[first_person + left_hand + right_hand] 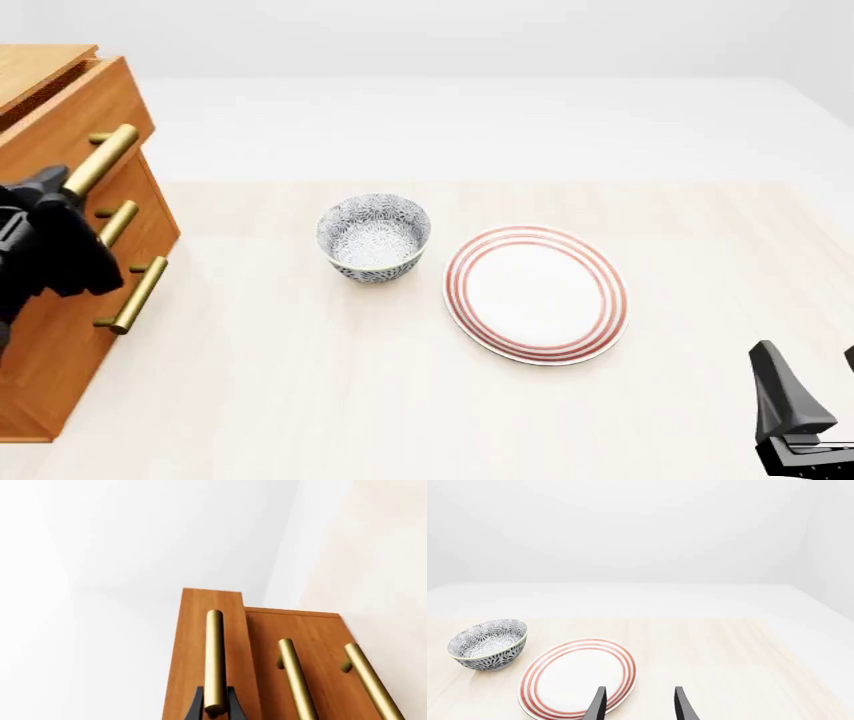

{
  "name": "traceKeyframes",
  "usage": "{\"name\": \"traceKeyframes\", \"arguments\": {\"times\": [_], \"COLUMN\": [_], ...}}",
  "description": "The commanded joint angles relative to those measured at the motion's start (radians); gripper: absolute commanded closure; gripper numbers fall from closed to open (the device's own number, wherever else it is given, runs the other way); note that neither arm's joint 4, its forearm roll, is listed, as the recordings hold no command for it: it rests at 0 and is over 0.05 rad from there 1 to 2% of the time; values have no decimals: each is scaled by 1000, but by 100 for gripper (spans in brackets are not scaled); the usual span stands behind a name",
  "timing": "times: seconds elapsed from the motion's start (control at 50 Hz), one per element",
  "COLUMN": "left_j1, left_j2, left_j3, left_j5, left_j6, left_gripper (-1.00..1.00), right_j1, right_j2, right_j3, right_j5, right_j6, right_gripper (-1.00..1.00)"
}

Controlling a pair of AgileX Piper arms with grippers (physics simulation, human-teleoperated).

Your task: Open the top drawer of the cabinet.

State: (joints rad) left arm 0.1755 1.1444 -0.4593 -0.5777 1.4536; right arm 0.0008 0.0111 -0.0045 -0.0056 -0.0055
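The cabinet (54, 340) stands at the table's left edge, orange-brown wood with three brass bar handles. Its top drawer (67, 120) sticks out a little past the two lower drawer fronts; in the left wrist view the top drawer (200, 630) also stands proud of them. My left gripper (215, 706) is shut on the top drawer's brass handle (214, 655), one dark finger on each side of the bar. In the front view the left gripper (64, 190) sits at the near end of that handle (102, 158). My right gripper (639, 705) is open and empty, low at the front right (811, 385).
A blue-patterned bowl (374, 237) stands mid-table, with a red-ringed white plate (537, 293) to its right. Both show in the right wrist view, the bowl (488, 644) and the plate (577, 677). The two lower handles (297, 680) lie beside the gripped one.
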Motion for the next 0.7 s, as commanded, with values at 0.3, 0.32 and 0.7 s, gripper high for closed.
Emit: {"name": "traceKeyframes", "arguments": {"times": [0.3,0.32,0.7], "left_j1": [-72,-74,-129], "left_j2": [-65,-64,-95], "left_j3": [56,62,90], "left_j5": [-15,-22,-24], "left_j6": [-9,-5,-10], "left_gripper": [100,100,100], "right_j1": [0,0,0], "right_j2": [0,0,0], "right_j3": [0,0,0], "right_j5": [0,0,0], "right_j6": [0,0,0], "right_gripper": [-100,-100,-100]}}
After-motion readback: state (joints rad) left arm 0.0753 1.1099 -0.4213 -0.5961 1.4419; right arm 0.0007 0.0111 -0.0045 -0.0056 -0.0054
